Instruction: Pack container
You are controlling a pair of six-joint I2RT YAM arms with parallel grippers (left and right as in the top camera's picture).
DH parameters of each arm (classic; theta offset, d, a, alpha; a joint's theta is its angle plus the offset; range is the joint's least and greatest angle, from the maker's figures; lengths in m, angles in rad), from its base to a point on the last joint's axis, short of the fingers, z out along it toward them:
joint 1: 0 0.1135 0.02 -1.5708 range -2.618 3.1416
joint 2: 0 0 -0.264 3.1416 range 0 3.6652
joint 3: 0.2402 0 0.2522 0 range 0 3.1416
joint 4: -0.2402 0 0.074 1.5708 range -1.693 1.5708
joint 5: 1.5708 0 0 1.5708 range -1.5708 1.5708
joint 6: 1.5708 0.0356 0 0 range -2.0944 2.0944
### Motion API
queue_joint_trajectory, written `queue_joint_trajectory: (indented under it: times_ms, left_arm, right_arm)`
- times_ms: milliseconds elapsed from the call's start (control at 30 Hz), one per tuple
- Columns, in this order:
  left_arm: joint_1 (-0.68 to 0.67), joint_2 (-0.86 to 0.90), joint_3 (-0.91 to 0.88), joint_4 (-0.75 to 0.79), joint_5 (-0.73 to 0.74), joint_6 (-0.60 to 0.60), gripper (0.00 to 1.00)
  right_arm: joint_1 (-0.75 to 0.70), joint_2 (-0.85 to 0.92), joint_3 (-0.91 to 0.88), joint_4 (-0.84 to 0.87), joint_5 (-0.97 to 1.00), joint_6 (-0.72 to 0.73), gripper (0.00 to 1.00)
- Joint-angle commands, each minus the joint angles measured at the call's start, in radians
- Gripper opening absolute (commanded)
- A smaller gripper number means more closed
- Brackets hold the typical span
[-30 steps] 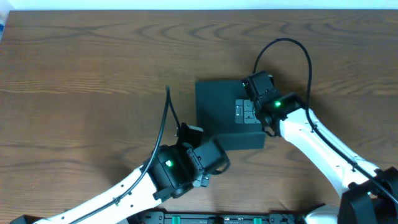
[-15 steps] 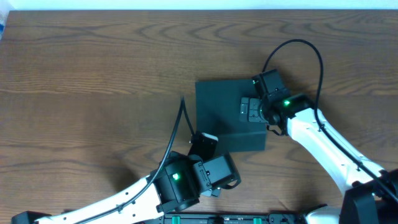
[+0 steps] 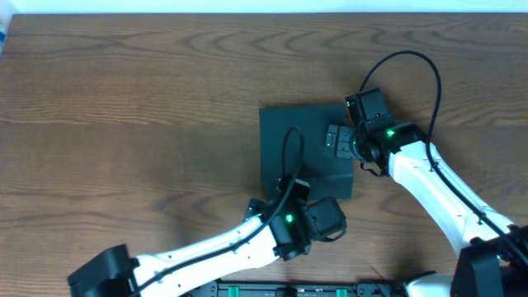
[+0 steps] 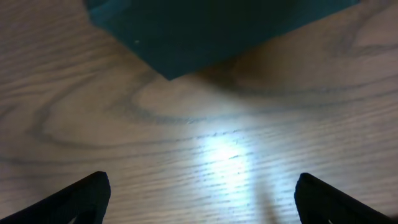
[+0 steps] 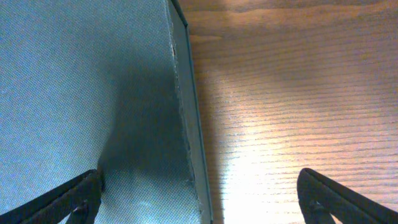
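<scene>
The container (image 3: pixel 289 144) is a dark teal-black rectangular box lying closed in the middle of the wooden table. Its corner shows at the top of the left wrist view (image 4: pixel 205 31), and its lid and right edge fill the left half of the right wrist view (image 5: pixel 87 93). My left gripper (image 4: pixel 199 199) is open and empty over bare wood just in front of the box. My right gripper (image 5: pixel 199 199) is open and empty, straddling the box's right edge; one finger is over the lid, the other over the table. In the overhead view it sits at the box's right side (image 3: pixel 340 140).
The wooden table (image 3: pixel 124 107) stretches wide to the left and back. A black cable (image 3: pixel 412 62) loops above my right arm. My left arm (image 3: pixel 206 252) crosses the front of the table. No snack packets are in view.
My left arm has swung right along the front of the box. My right gripper has slid right, from over the lid to its right edge.
</scene>
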Motion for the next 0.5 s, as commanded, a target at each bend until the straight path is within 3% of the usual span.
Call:
queue_joint_trajectory:
  times_ms: [0, 200, 467]
  left_arm:
    - [-0.004, 0.005, -0.005, 0.037, -0.078, -0.004, 0.96]
    - [-0.003, 0.019, -0.005, 0.166, -0.187, -0.003, 0.96]
    - [-0.003, 0.034, -0.005, 0.204, -0.195, -0.005, 0.96]
  right_arm:
    - [-0.028, 0.037, -0.056, -0.025, 0.128, -0.015, 0.99]
    - [-0.028, 0.037, -0.141, 0.019, 0.127, -0.015, 0.99]
    - [-0.027, 0.037, -0.178, -0.001, 0.079, -0.015, 0.99]
